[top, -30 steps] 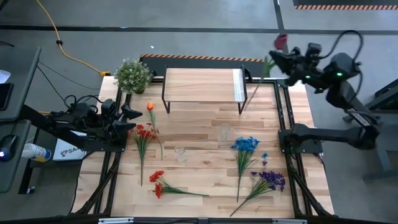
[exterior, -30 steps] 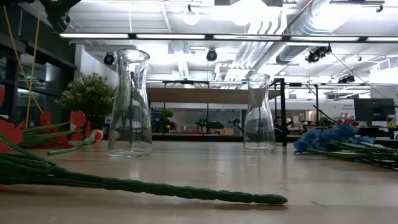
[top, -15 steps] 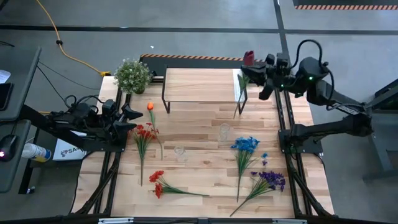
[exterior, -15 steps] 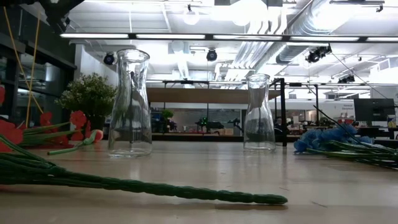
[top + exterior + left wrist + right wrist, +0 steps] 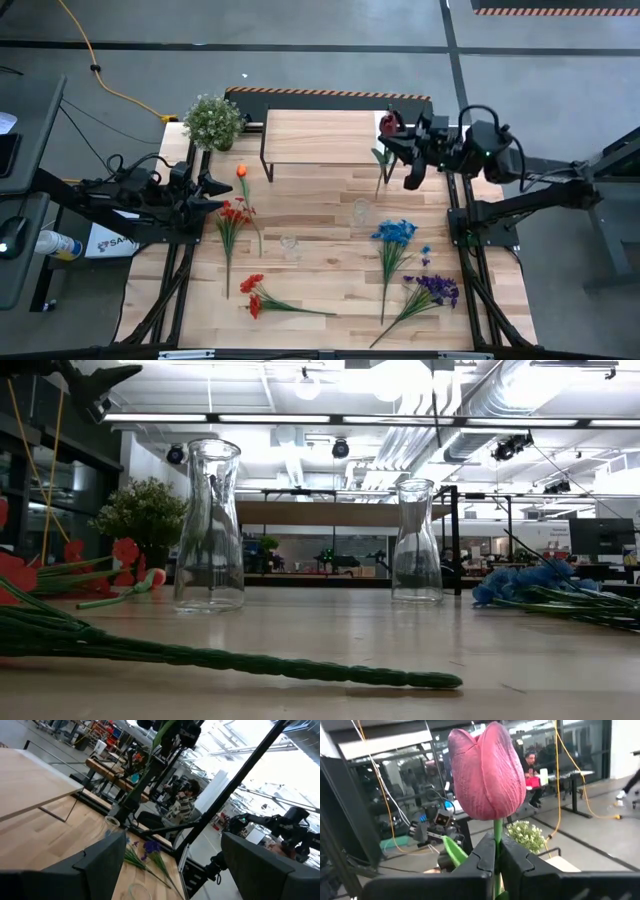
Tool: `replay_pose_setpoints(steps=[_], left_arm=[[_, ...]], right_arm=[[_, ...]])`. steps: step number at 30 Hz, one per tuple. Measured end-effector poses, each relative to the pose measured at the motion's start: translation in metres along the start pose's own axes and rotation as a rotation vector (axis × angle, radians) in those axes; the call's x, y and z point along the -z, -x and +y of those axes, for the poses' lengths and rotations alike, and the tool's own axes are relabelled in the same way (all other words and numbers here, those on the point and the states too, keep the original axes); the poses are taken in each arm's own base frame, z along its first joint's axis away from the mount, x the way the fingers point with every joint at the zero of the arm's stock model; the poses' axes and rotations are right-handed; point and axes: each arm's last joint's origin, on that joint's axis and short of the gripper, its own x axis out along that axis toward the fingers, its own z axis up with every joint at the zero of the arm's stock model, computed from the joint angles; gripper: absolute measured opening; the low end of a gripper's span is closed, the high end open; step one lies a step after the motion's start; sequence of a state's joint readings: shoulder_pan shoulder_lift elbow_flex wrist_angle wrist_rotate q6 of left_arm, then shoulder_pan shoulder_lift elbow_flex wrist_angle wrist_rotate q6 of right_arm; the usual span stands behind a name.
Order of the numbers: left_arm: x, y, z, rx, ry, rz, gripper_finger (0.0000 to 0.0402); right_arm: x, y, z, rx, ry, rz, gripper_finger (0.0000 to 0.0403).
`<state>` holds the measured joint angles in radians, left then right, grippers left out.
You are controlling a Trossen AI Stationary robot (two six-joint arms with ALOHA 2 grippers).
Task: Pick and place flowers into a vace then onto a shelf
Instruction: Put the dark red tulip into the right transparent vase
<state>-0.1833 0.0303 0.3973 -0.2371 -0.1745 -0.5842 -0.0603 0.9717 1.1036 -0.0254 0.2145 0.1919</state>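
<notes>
Now apparently nearer shelf (image 5: 322,136), tulip (image 5: 487,770).

High cam looks straight down on the whole worktop (image 5: 330,250); low cam sits at worktop level, close behind two glass vases (image 5: 208,525), facing the room. Both share those vases.

wood table (image 5: 330,290), shelf (image 5: 320,137) at far edge, potted plant (image 5: 213,121) at corner, two glass vases (image 5: 360,212) mid-table, red (image 5: 234,212), orange, blue (image 5: 395,232), purple flowers lying flat
</notes>
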Motion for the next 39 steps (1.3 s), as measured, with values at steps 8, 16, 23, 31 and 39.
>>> replay_pose_setpoints(steps=[8, 16, 23, 31, 39], left_arm=[[0.000, 0.000, 0.000, 0.000, 0.002, -0.001, 0.0358], [0.000, 0.000, 0.000, 0.001, 0.023, 0.000, 0.0358], [0.000, 0.000, 0.000, 0.001, 0.024, 0.000, 0.0358], [0.000, 0.000, 0.000, 0.001, 0.024, 0.000, 0.0358], [0.000, 0.000, 0.000, 0.000, 0.024, 0.000, 0.0358]], right_arm=[[0.036, 0.009, 0.000, 0.002, 0.017, -0.143, 0.0007], [0.062, 0.026, -0.007, 0.060, -0.009, -0.203, 0.0007], [0.070, 0.029, -0.007, 0.073, -0.003, -0.223, 0.0004], [0.073, 0.028, -0.008, 0.079, -0.008, -0.191, 0.0006], [0.084, 0.017, -0.006, 0.090, 0.000, -0.140, 0.0009]])
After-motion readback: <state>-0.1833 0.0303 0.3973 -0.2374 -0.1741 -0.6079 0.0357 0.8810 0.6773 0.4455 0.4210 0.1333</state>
